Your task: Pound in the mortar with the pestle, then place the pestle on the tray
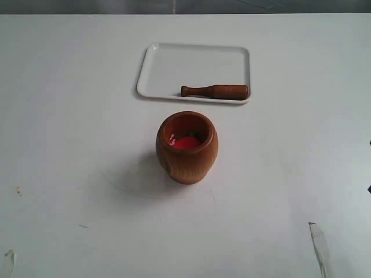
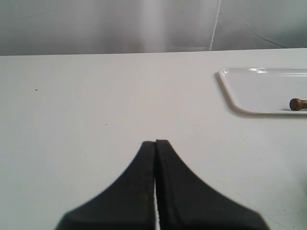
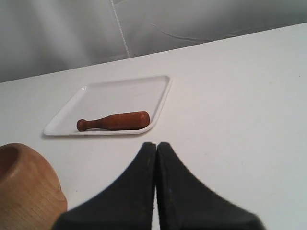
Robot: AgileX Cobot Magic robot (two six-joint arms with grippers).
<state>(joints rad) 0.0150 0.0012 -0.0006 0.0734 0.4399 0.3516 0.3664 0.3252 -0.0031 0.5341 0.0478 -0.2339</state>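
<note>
The reddish-brown wooden mortar [image 1: 186,147] stands upright mid-table with red stuff inside; part of its side shows in the right wrist view [image 3: 29,187]. The dark-brown pestle [image 1: 214,91] lies flat along the near edge of the white tray [image 1: 174,63], knob to the left. The right wrist view shows the pestle [image 3: 114,120] on the tray [image 3: 110,96]. In the left wrist view only the pestle's knob [image 2: 297,104] shows on the tray [image 2: 259,88]. My left gripper [image 2: 156,142] and my right gripper [image 3: 157,144] are both shut on nothing, away from the objects. Neither gripper appears in the exterior view.
The white table [image 1: 69,116] carries a few small marks near its front left. A strip of clear tape [image 1: 319,243] lies at the front right. A grey backdrop [image 3: 192,19] rises behind the table's far edge.
</note>
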